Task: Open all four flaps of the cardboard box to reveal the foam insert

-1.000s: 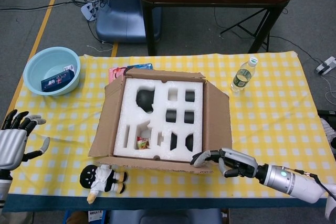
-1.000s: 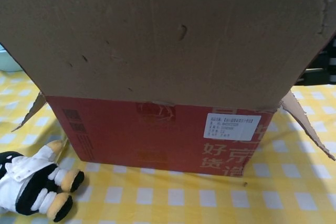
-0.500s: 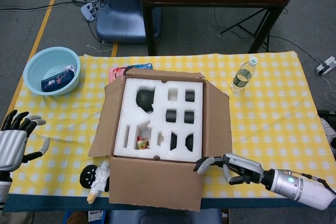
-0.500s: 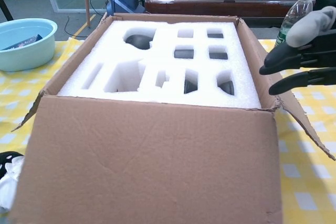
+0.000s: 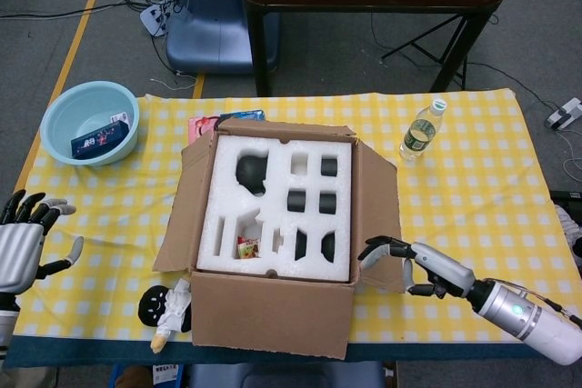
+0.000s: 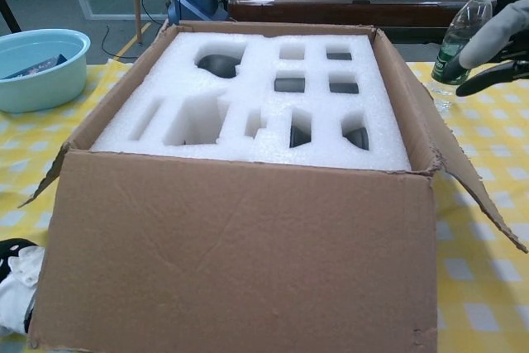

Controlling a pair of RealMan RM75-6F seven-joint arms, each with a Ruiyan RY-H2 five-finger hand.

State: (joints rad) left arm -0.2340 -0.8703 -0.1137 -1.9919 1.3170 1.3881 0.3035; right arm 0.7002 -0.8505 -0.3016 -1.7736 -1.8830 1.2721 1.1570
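Cardboard, plain brown and creased, fills the nearest part of what we see: the near flap (image 6: 240, 262) of the cardboard box (image 5: 273, 315) hangs down over the front wall toward us, and we judge it light, thin and springy, likely to swing back unless it is folded well past its hinge line, so we would take any flap by its free outer edge rather than near the crease, where it is stiffest and could tear. The box sits on the worktop (image 5: 473, 188), in the middle of its yellow checked cloth, with a small black-and-white doll (image 5: 168, 311) lying just beside its near left corner. Our right hand (image 5: 414, 265) hovers by the near right corner, holding nothing, fingers apart and loosely curled, close to the right flap (image 5: 377, 215), which leans outward; we cannot tell whether a fingertip touches it. Our left hand (image 5: 25, 238) is well apart at the left edge, spread and empty. The left flap (image 5: 186, 215) also splays outward, and the far flap (image 5: 282, 126) seems folded back. Inside, the white foam insert (image 6: 256, 101) lies fully exposed, soft and crumbly by our reckoning, cut with pockets, several holding dark items. Beyond stand a clear water bottle (image 5: 420, 132) and a pale blue basin (image 5: 91, 122)
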